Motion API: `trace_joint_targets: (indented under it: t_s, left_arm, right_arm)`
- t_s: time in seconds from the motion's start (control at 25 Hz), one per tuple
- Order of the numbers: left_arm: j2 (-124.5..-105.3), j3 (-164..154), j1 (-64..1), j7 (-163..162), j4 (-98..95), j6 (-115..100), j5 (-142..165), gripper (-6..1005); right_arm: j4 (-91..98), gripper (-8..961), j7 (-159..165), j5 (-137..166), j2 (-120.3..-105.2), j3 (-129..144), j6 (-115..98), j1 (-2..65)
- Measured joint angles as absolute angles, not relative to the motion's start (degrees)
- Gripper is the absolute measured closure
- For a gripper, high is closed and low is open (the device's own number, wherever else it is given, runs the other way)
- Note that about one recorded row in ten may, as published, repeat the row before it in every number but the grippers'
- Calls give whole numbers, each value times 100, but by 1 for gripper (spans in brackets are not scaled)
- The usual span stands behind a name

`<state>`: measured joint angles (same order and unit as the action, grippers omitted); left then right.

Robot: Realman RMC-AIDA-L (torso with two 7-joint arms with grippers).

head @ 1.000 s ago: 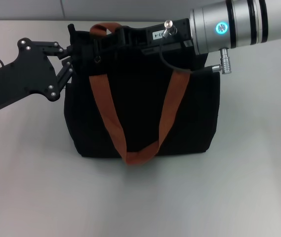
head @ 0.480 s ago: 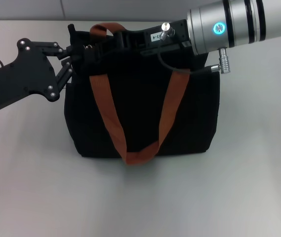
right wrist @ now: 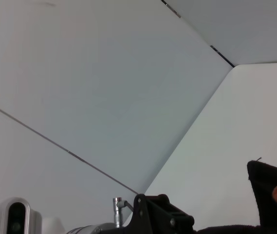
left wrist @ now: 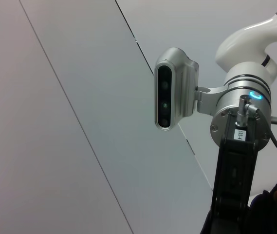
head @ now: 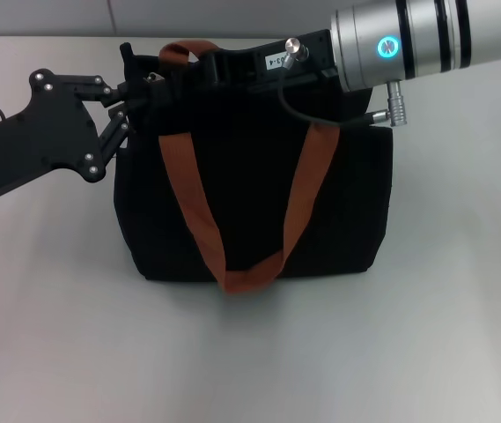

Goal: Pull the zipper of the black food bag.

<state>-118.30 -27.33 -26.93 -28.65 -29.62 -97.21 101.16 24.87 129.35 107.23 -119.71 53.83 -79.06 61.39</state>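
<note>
1. We are viewing the black food bag (head: 250, 203) lying on its back on a pale grey table (head: 426, 335), its broad front panel turned toward the head camera.
2. We are seeing one orange-brown strap handle (head: 232, 220) running down the front panel in a long loop whose lowest bend is lying near the bag's base; a second strap handle (head: 180, 51) is arching above the top left corner.
3. We are finding the left gripper (head: 131, 84) reaching in from the left, its black housing lying beside the bag's upper left edge and its fingertips resting at the top left corner. These fingers are nearly closed, but we cannot tell whether they are clasping fabric, because black is lying against black.
4. We are finding the right gripper (head: 166, 79) stretching across the top of the bag from the right, its silver forearm with a glowing ring lying above the upper right corner and its black finger end reaching the left part of the top edge, close to the left gripper. Its opening we cannot tell.
5. We are not making out the zipper in any view; the top of the bag is lying under the right arm.
6. In the left wrist view we are seeing the right arm's silver wrist camera (left wrist: 173, 88); in the right wrist view a corner of the bag is showing against the table.
</note>
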Motion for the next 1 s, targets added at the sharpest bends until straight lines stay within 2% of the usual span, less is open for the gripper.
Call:
trace_joint_targets:
  t_s: [0.12, 0.32, 1.0]
  left_arm:
    - [-11830, -2724, -2686, -2860, -2962, -9731, 10116, 928]
    - [-11823, -2698, -2670, -2849, -2969, -9731, 10116, 928]
    - [-11817, -2669, -2551, -2775, -3042, -9792, 10117, 929]
  right_arm:
    - [2492, 929, 12929, 10723, -11971, 5388, -7869, 6148]
    - [2506, 955, 12926, 10731, -11961, 5467, -7842, 6160]
    - [2973, 954, 13352, 10758, -11972, 6072, -7614, 6082]
